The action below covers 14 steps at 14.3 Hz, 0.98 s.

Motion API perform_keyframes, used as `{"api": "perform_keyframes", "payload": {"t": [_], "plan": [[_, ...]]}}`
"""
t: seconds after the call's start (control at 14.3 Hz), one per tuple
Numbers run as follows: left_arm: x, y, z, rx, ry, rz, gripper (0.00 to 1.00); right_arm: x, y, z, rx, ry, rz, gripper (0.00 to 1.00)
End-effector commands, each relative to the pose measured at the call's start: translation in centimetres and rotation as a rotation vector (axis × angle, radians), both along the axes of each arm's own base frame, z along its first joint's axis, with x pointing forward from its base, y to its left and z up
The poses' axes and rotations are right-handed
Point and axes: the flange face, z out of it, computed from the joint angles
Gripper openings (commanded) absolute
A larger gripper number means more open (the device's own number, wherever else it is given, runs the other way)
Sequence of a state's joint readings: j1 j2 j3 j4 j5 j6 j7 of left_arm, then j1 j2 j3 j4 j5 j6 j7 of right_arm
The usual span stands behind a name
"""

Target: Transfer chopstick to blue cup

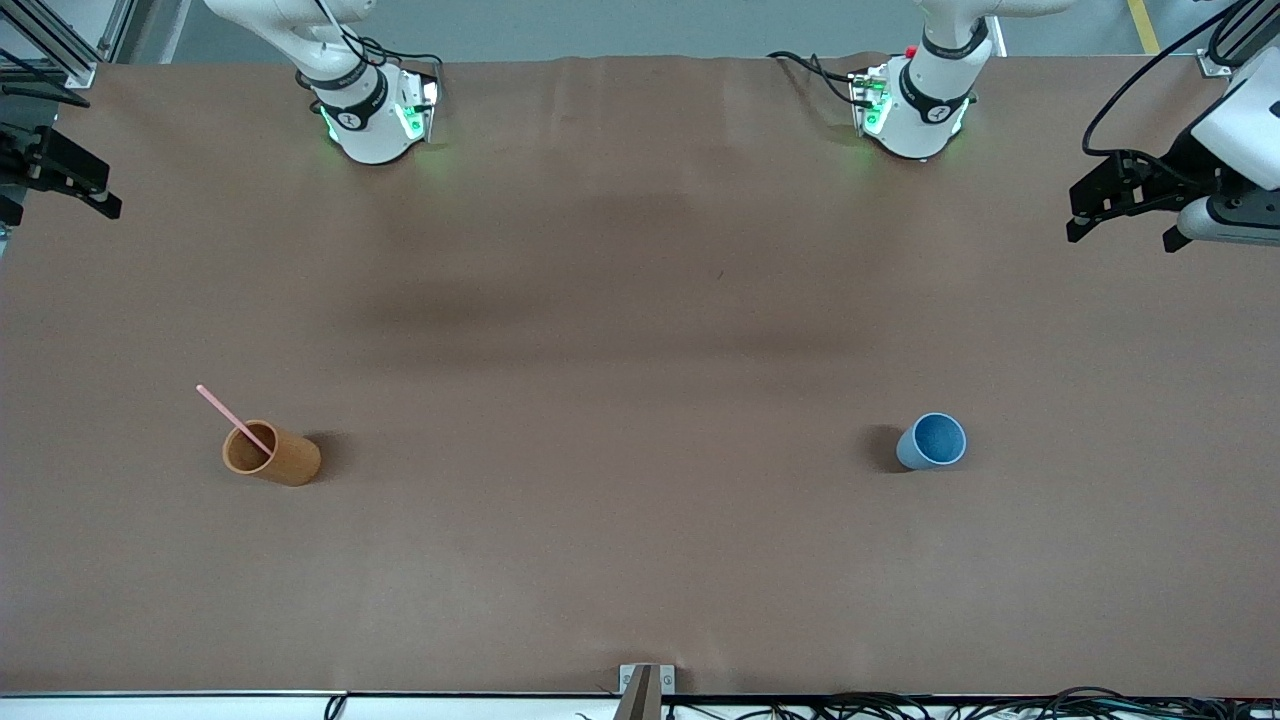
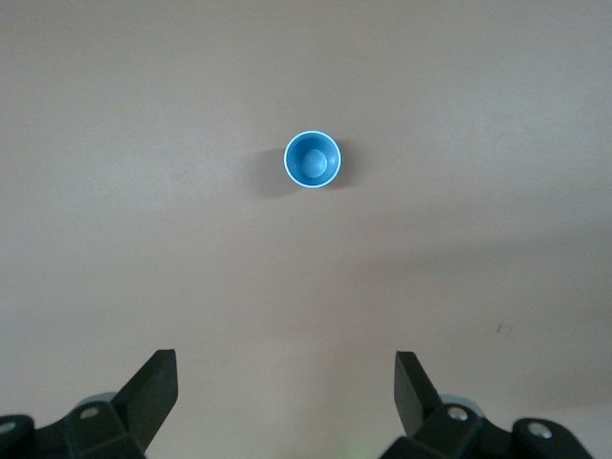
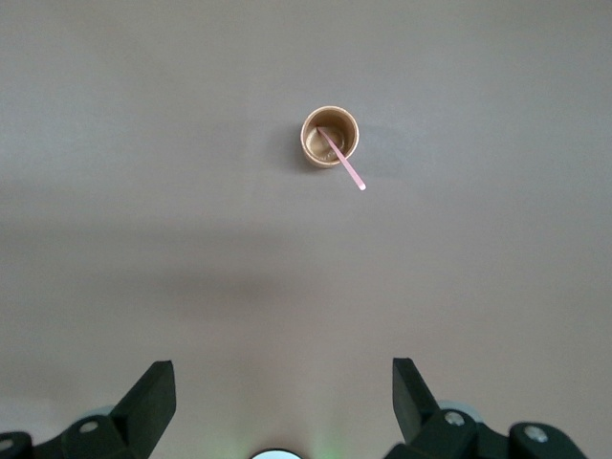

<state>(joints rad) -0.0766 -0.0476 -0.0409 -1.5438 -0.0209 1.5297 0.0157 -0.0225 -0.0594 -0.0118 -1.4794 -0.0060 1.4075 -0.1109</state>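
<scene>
A thin light-pink chopstick (image 1: 228, 413) stands leaning in an orange-brown cup (image 1: 285, 459) toward the right arm's end of the table. The right wrist view shows the chopstick (image 3: 348, 169) and that cup (image 3: 330, 137) from above. A blue cup (image 1: 932, 441) stands upright and empty toward the left arm's end, and it also shows in the left wrist view (image 2: 313, 160). My left gripper (image 1: 1120, 233) is open and empty, high over the table's edge at its end (image 2: 287, 368). My right gripper (image 1: 55, 195) is open and empty, high over its end (image 3: 284, 378).
The brown table (image 1: 640, 330) carries only the two cups. The arm bases (image 1: 375, 115) stand along its edge farthest from the front camera. A small metal bracket (image 1: 645, 685) sits at the edge nearest the camera.
</scene>
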Motion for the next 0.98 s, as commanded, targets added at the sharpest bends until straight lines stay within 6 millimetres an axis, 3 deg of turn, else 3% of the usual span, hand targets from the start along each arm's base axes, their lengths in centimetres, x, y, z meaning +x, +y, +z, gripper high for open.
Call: {"api": "perform_keyframes", "payload": {"t": [0.0,0.28,0.42,0.56,0.7,0.91], "plan": [[0.3,0.2,0.6,-0.002,-0.011,0.001,1.00,-0.5,0.4,-0.2,0.005,-0.011,-0.002,1.00],[0.6,0.2,0.2,-0.001,-0.003,0.003,1.00,0.2,0.2,-0.7,0.005,-0.020,-0.025,1.00],[1.5,0.0,-1.4,-0.007,0.017,0.012,1.00,0.2,0.3,-0.7,0.005,-0.022,-0.024,0.99],[4.0,1.0,-5.1,-0.007,0.045,0.022,1.00,0.1,0.0,-0.8,0.005,-0.016,-0.025,0.95],[7.4,1.6,-11.6,-0.009,0.057,0.014,1.00,0.1,-0.1,-0.9,0.005,-0.014,-0.020,0.96],[9.8,2.5,-19.2,-0.010,0.083,0.033,1.00,1.0,-0.1,-2.4,0.005,0.003,-0.019,0.97]]}}
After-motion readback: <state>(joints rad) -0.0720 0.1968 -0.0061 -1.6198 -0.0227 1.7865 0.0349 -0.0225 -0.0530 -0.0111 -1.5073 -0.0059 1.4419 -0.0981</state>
